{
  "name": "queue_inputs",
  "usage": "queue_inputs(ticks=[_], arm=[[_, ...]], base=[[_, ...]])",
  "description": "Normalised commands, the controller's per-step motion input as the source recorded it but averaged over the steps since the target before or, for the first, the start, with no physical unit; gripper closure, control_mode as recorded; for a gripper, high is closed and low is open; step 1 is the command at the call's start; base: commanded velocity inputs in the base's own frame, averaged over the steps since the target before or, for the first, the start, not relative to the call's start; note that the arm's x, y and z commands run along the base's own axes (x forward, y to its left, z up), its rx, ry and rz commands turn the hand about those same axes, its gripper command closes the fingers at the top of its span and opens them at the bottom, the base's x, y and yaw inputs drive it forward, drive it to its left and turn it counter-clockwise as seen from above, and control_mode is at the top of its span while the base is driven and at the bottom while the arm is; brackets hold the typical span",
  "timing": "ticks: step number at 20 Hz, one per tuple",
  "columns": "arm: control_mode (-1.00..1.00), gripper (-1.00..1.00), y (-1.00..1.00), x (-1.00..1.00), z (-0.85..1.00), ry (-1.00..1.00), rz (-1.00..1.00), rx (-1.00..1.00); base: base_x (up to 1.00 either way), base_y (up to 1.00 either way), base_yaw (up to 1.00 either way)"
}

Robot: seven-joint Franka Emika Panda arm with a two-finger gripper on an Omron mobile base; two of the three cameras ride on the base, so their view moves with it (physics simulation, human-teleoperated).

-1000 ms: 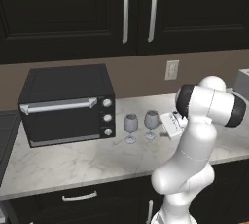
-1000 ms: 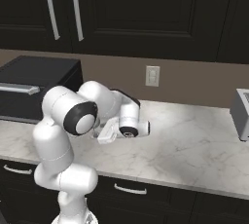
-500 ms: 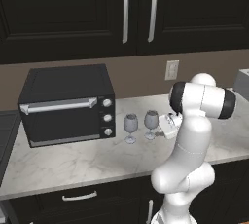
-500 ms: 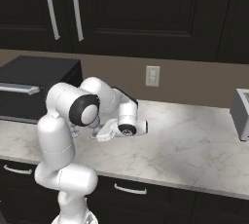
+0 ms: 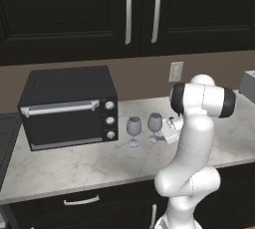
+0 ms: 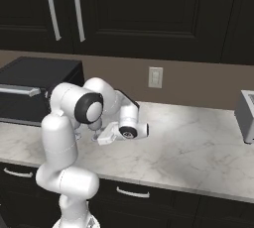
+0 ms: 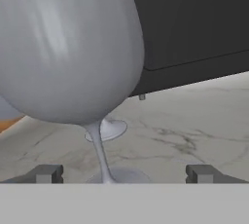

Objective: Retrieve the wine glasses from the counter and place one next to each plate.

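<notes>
Two wine glasses stand upright on the marbled table [image 5: 89, 166], side by side and just apart, the left glass [image 5: 133, 130] beside the lower right corner of the black toaster oven [image 5: 69, 107] and the right glass [image 5: 155, 127] at its 3 o'clock. Both sit mid-depth on the stone, with bare marble toward the front edge at 6 o'clock and toward the brown back wall at 12 o'clock. The claw [image 5: 169, 131] lies low over the table just at 3 o'clock of the right glass, mostly hidden there behind the white arm.

In the right base view the claw [image 6: 102, 138] points toward 9 o'clock, and the arm's elbow covers the upper parts of the glasses. To its 3 o'clock a wide stretch of marble runs open to a grey appliance [image 6: 246, 116] at the far right edge; a wall outlet [image 6: 155, 77] sits above.

The hand view brings the near glass [image 7: 68, 47] very close: its bowl looms at upper left and its thin stem drops to a round foot between the two spread fingertips [image 7: 48, 173], which touch nothing. A second foot [image 7: 109, 129] shows behind, and the oven's dark side rises beyond it.
</notes>
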Motion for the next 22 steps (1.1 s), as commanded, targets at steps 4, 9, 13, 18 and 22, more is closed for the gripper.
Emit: queue_inputs(ticks=[4,9,13,18,22], arm=[[-1.0,-1.0,0.0,0.3,-0.1,0.0,0.0,0.0],[-1.0,-1.0,0.05,0.26,-0.1,0.0,0.0,0.0],[-1.0,-1.0,0.09,0.17,-0.09,0.0,0.0,0.0],[-1.0,1.0,0.1,0.06,-0.09,0.0,0.0,0.0],[-1.0,1.0,0.11,0.01,-0.1,0.0,0.0,0.0]], base=[[0.0,0.0,0.0],[0.0,0.0,0.0],[0.0,0.0,0.0],[0.0,0.0,0.0],[0.0,0.0,0.0]])
